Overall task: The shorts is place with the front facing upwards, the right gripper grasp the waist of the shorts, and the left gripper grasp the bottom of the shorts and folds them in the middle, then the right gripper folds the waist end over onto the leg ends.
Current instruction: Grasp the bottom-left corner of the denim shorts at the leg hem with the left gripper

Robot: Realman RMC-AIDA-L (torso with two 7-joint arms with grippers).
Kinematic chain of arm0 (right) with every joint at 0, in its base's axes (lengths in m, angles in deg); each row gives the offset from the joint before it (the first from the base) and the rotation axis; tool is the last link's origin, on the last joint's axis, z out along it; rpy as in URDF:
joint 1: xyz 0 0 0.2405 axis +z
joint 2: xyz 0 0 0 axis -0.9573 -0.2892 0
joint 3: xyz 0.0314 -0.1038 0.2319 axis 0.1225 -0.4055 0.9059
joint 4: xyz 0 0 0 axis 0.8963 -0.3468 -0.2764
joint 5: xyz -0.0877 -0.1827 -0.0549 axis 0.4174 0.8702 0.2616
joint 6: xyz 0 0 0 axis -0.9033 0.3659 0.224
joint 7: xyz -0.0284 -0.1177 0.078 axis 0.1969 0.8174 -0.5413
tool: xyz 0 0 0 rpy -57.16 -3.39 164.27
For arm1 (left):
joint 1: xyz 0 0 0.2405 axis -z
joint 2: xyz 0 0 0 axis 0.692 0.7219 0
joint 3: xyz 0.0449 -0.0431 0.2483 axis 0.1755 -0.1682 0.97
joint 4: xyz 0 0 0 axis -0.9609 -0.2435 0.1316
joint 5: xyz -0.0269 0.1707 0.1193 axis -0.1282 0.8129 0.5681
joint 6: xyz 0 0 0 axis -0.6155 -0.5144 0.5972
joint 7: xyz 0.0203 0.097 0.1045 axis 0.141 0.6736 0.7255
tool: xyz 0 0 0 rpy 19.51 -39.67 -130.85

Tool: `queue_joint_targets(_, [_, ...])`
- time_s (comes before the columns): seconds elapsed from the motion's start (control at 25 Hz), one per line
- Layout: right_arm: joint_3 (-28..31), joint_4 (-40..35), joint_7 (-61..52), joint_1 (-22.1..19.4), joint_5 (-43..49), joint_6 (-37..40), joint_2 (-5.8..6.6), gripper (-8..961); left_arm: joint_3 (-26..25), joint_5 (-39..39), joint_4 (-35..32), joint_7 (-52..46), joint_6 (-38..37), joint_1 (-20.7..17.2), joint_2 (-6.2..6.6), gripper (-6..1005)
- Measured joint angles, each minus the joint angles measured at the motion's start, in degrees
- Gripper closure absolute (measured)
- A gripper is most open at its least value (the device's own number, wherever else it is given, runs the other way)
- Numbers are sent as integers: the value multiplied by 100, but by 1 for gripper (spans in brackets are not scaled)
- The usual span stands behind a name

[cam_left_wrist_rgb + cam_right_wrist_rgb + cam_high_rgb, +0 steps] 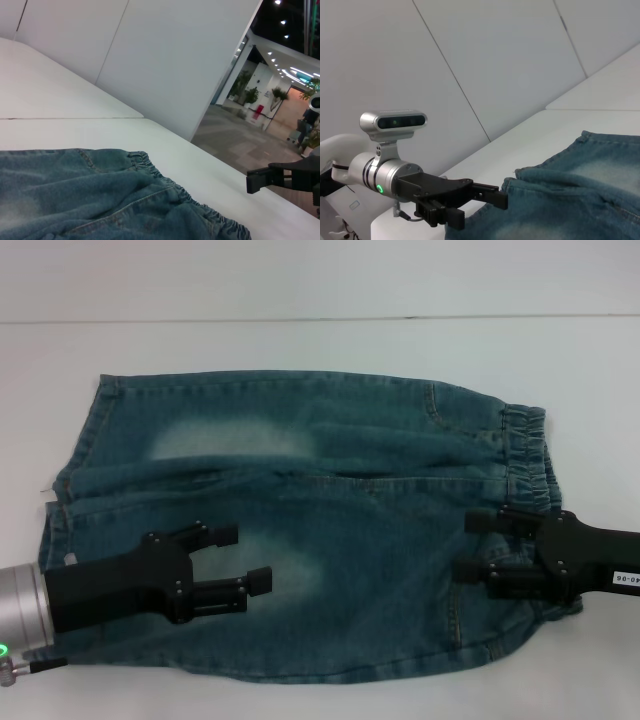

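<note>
Lying flat on the white table [300, 290], the denim shorts [330, 540] are spread sideways, the elastic waist [528, 455] toward the robot's right and the leg hems [70, 490] toward its left. Over the near leg of the shorts, close to the hem end, hangs the left gripper [240, 558], its two black fingers [215, 536] spread apart with faded denim showing in the gap; they pinch nothing. The fingertips do not touch the cloth. At the near corner of the waist sits the right gripper [472, 545], fingers likewise apart, one above the other in the head view, lying over the cloth by the waistband; no fold of denim is seen caught between them. A pale worn patch [225, 440] marks the far leg of the shorts, another lies just beside the left gripper. From the right wrist view the left gripper [475, 197] shows at the hem edge of the shorts [570, 200], fingers parted.
</note>
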Motion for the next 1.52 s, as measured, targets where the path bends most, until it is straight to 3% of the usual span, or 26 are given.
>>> queue_joint_targets(0.52, [-7,-3,-29,-43,-3,-2,2,38,-38,5,-27,-4,-12,-36,-3,67])
queue_joint_targets(0.8, [25,-4,-47,-63,-5,2,9,39,-322,148,-814,-422,-193,-484,77,68])
queue_joint_targets(0.96, [28,-5,-48,-67,-4,-7,9,39,-1167,571,-1454,-498,-617,-810,124,69])
queue_joint_targets(1.24, [36,-5,-46,-27,-23,-27,9,39,-2566,1530,-1859,-736,-1039,-1000,302,70])
queue_joint_targets(1.52, [40,-4,-63,48,-26,-27,9,39,-2658,2276,-1973,-946,-802,-999,314,71])
